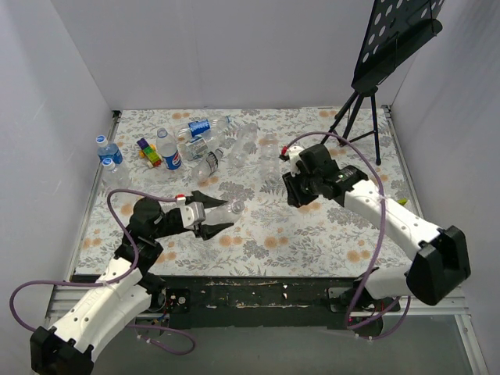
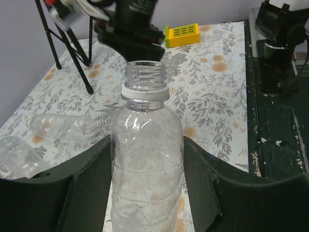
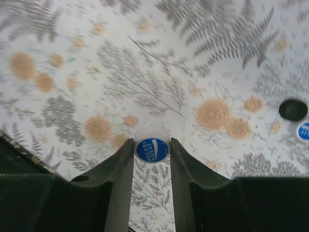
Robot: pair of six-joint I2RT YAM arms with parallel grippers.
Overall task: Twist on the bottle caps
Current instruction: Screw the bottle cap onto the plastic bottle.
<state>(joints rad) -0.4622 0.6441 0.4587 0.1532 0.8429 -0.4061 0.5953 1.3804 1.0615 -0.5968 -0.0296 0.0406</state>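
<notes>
Left hand (image 2: 146,143) clenched around an uncapped clear bottle (image 2: 145,121); right hand (image 3: 151,145) pinching a blue bottle cap (image 3: 152,151) over the bench (image 3: 217,58).

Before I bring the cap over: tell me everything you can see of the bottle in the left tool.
The clear plastic bottle is uncapped, with an open threaded mouth and a white ring just below the threads. Its thin walls are ribbed and slightly dented. No label shows, and no liquid shows inside. The left tool holds it by the body, one dark finger pressed against each side, and the neck sticks out past the fingertips. Nothing else touches it.
</notes>
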